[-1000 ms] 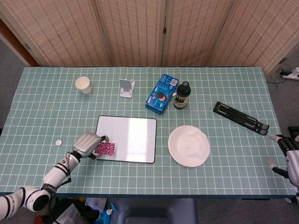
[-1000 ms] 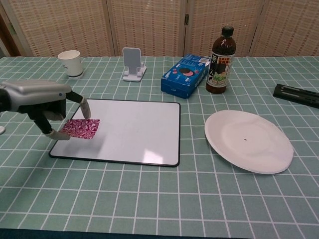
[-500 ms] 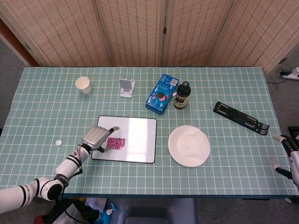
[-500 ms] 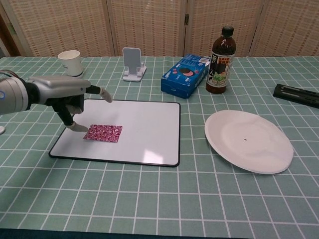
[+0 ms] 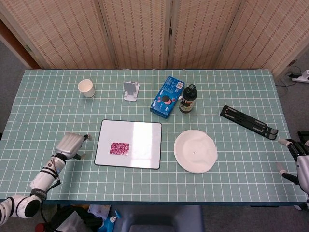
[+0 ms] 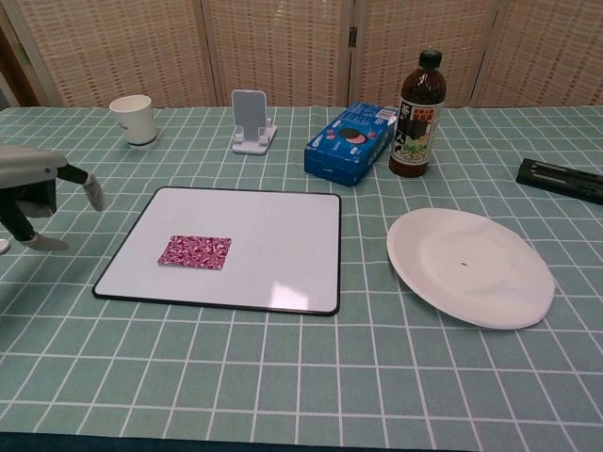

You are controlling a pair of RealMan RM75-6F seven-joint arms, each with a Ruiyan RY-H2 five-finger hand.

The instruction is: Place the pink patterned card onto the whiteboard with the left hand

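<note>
woven cane screens closed off the back of the room, and a table under a green checked cloth filled the frame. near the middle left lay a white rectangular whiteboard with a thin black rim, and the pink patterned card sat flat on its lower left part, wholly inside the rim and touching nothing else. the silver left hand hung just beside the board's left edge, low at the left of the frame, holding nothing, its fingers loosely apart in the chest view. the right hand showed only at the far right edge, well apart from everything; its fingers looked parted around nothing.

along the upper part stood a white paper cup, a small white phone stand, a blue biscuit box and a dark bottle with a black cap. a round white plate lay right of the board, and a black folding stand further right.

by the look of it the placing was done and the release made; what remained seemed only to draw the left arm clear without brushing the board.
</note>
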